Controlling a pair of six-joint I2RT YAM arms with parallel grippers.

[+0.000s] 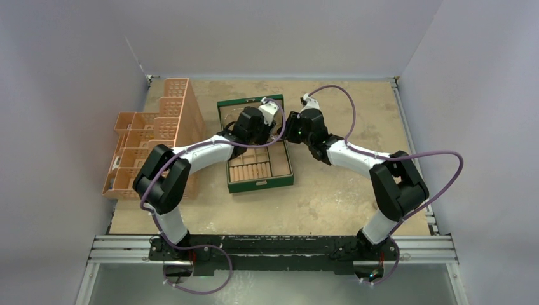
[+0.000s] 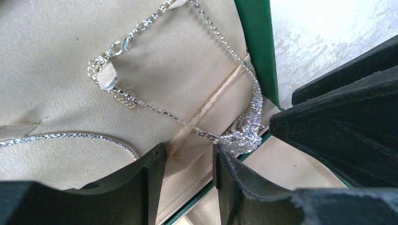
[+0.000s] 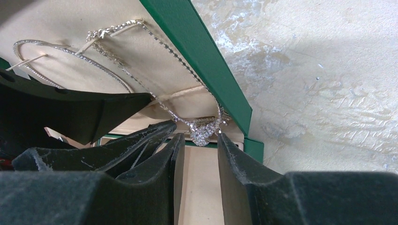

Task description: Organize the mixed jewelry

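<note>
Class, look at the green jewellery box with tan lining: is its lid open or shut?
Open. The green box's lid stands raised behind the base, tan lining exposed, a glittery silver chain hanging on it.

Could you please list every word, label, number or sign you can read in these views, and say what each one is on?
No text can be read.
On the green jewelry box with tan compartments, a small pale tag on the front wall is too small to read.
The glittery silver chain and tan lid lining show no writing.
</note>
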